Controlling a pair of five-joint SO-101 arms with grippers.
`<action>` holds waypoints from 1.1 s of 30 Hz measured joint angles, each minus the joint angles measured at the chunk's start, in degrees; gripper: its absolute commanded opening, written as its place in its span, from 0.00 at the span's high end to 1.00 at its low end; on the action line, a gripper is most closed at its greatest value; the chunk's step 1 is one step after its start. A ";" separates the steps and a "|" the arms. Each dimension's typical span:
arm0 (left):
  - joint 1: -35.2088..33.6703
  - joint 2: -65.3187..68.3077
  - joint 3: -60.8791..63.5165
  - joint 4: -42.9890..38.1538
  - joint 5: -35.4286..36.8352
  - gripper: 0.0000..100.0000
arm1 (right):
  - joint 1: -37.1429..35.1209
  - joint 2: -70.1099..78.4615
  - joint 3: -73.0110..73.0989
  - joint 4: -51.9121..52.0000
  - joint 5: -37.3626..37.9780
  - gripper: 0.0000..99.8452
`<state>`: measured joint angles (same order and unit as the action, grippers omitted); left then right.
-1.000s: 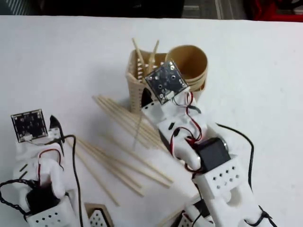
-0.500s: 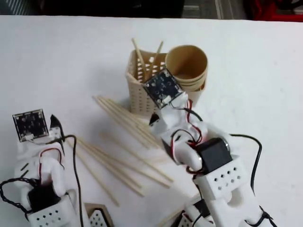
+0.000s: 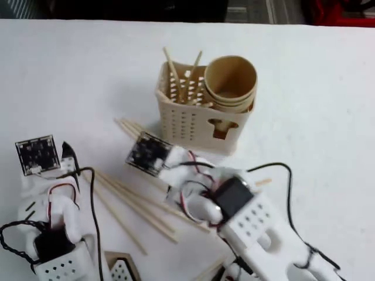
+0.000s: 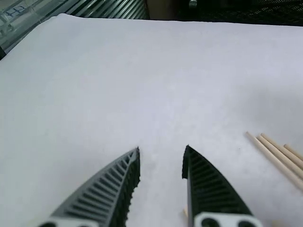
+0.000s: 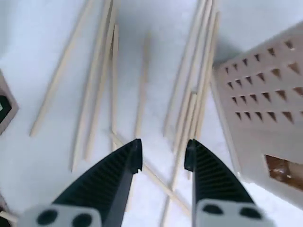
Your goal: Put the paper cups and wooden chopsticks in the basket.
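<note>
The cream perforated basket (image 3: 196, 120) stands mid-table with stacked paper cups (image 3: 230, 82) and a few wooden chopsticks (image 3: 176, 76) upright inside it. Several loose chopsticks (image 3: 140, 205) lie fanned on the white table in front of it. My right gripper (image 5: 163, 156) hovers open over these loose chopsticks (image 5: 142, 90), holding nothing, with the basket wall (image 5: 265, 109) beside it. Its wrist board (image 3: 149, 153) sits just front-left of the basket. My left gripper (image 4: 161, 158) is open and empty over bare table at the front left, with chopstick ends (image 4: 279, 156) off to one side.
One chopstick tip (image 3: 263, 182) pokes out beside the right arm's body. A small brown-edged block (image 3: 120, 266) lies at the front edge between the arms. The left arm's base (image 3: 53, 246) fills the front-left corner. White table lies open to the far left and right.
The right arm has swung away from the basket, down and to the left, over the loose chopsticks. The left arm has stayed put.
</note>
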<state>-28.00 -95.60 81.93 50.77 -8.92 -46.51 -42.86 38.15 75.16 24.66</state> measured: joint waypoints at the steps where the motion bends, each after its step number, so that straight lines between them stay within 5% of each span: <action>1: 0.00 0.00 0.09 0.00 0.00 0.84 | 0.00 2.37 0.00 -1.14 0.00 0.84; 11: 0.00 0.00 0.18 0.00 0.00 0.84 | -5.80 21.89 0.00 -14.77 0.09 0.84; 28: 0.00 0.00 0.18 0.00 0.00 0.84 | -3.69 42.64 0.00 -32.70 0.09 0.84; 33: 0.00 0.00 0.18 0.00 0.00 0.84 | -3.60 47.30 -3.16 -31.91 0.00 0.93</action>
<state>-28.00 -95.60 82.11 50.77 -8.92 -50.11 4.44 34.99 43.25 24.66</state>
